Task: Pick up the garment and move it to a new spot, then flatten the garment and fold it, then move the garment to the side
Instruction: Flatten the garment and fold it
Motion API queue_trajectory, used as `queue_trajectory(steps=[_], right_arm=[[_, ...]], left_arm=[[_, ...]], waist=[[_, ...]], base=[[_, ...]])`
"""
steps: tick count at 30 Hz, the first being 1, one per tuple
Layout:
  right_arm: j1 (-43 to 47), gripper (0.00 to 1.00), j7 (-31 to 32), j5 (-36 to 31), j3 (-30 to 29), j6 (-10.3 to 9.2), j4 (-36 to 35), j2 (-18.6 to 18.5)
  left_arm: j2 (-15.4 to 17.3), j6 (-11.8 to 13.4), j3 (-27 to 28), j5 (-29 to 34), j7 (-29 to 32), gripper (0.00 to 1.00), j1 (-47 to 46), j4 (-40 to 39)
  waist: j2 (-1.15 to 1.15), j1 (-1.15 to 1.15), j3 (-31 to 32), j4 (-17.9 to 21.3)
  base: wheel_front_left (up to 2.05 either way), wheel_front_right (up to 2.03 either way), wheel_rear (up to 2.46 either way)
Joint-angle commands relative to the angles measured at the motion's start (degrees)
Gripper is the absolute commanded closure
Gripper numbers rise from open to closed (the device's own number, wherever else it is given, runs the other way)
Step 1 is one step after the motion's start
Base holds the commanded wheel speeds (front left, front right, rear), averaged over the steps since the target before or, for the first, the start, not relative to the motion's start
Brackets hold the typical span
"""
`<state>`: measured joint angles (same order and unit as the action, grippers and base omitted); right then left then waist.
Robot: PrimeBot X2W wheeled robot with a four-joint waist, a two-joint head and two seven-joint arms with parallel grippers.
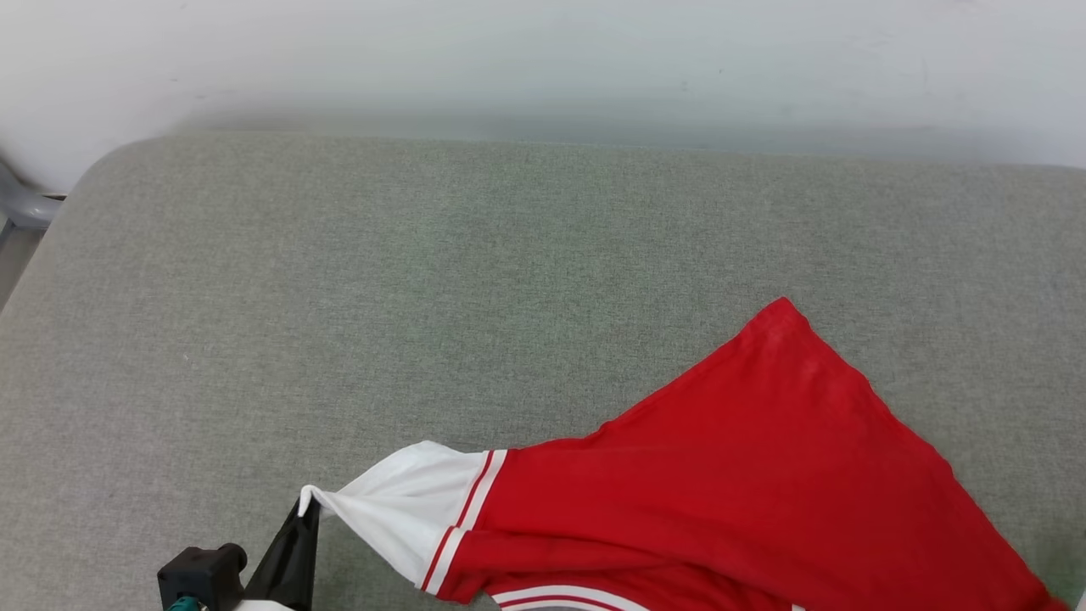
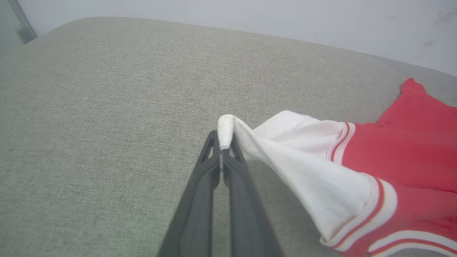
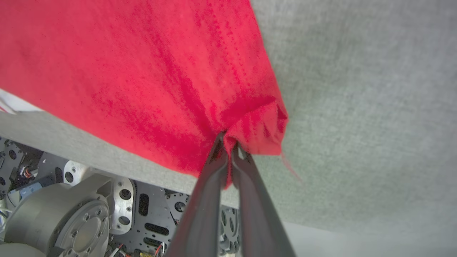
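The garment (image 1: pixel 747 475), a red jersey with a white sleeve and red-and-white striped trim, lies stretched across the lower right of the grey cushion (image 1: pixel 424 280). My left gripper (image 1: pixel 305 506) at the bottom left is shut on the tip of the white sleeve (image 2: pixel 292 160); the left wrist view shows the cloth pinched between the fingertips (image 2: pixel 224 144). My right gripper (image 3: pixel 228 144) is shut on a bunched red corner of the garment (image 3: pixel 142 71) near the cushion's front edge. Letters and number are hidden.
A pale wall (image 1: pixel 543 59) runs behind the cushion. A grey metal leg (image 1: pixel 21 204) stands at the far left. The robot's metal base (image 3: pixel 71 214) shows below the cushion's front edge (image 3: pixel 117 160) in the right wrist view. The bare cushion stretches left and back.
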<state>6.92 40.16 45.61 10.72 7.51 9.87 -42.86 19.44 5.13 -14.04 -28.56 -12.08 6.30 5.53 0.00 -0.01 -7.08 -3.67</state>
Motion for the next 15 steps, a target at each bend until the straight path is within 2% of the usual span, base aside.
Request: queue_trajectory(steps=[1,9,15], right_arm=[[-1.74,0.00,-1.38,-0.40,-1.33,-0.04,-0.99,0.39],[-9.68,0.00,-5.96,-1.15,-7.02,-0.04,-8.18,-0.81],[-20.40,0.00,-2.15,-3.44,-6.42,-0.04,-13.69,-1.44]], left_arm=[[0.37,0.33,0.06,-0.21,0.06,1.00,-0.24,-0.10],[0.43,0.31,-0.81,0.32,0.36,1.00,-1.38,-1.27],[0.23,0.01,-1.71,1.03,0.39,1.00,-3.48,-2.48]], waist=[[0.00,0.01,0.12,0.12],[0.00,0.01,-0.41,-0.73],[0.00,0.01,-2.90,-2.77]], base=[[0.00,0.00,0.00],[0.00,0.00,0.00],[0.00,0.00,0.00]])
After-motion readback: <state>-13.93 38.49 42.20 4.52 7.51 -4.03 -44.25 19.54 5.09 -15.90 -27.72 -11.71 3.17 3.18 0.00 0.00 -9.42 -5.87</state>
